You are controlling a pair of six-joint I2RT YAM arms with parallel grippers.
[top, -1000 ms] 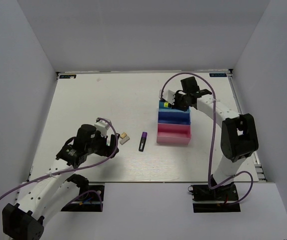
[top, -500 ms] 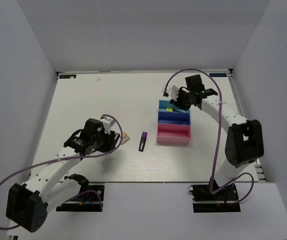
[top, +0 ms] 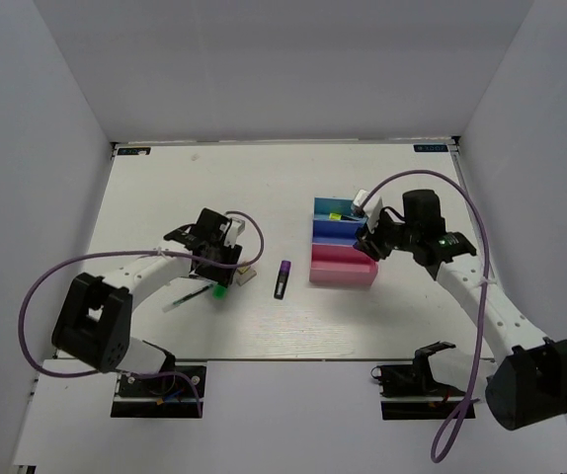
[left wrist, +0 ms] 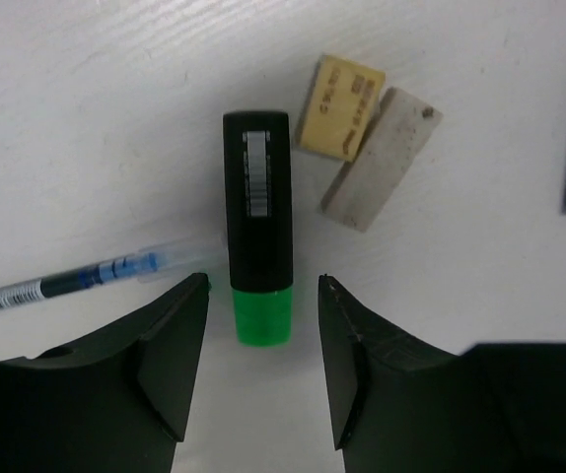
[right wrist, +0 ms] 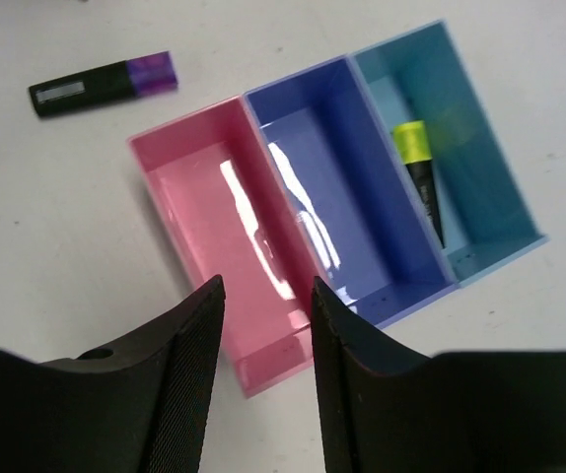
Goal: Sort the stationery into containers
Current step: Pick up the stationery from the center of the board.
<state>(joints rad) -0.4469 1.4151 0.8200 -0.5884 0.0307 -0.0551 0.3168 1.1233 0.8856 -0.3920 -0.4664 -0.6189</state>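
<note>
The white table (top: pixel 165 188) is carrying all items. The right gripper (right wrist: pixel 263 286) is hanging over the joined trays, fingers apart and holding nothing. The pink tray (right wrist: pixel 204 217) and blue tray (right wrist: pixel 362 227) are lying empty. The cyan tray (right wrist: pixel 500 168) is holding the yellow highlighter (right wrist: pixel 419 177).

The left gripper (left wrist: pixel 261 286) is standing with fingers apart on either side of the green end of a green-and-black highlighter (left wrist: pixel 256 217), not touching it. The purple-and-black marker (top: pixel 283 278) is lying on the table between this gripper and the trays. A clear pen (left wrist: pixel 76 279) is lying just beside the green-and-black highlighter. The tan eraser (left wrist: pixel 339 106) and whitish eraser (left wrist: pixel 382 158) are lying against each other near its black end.
</note>
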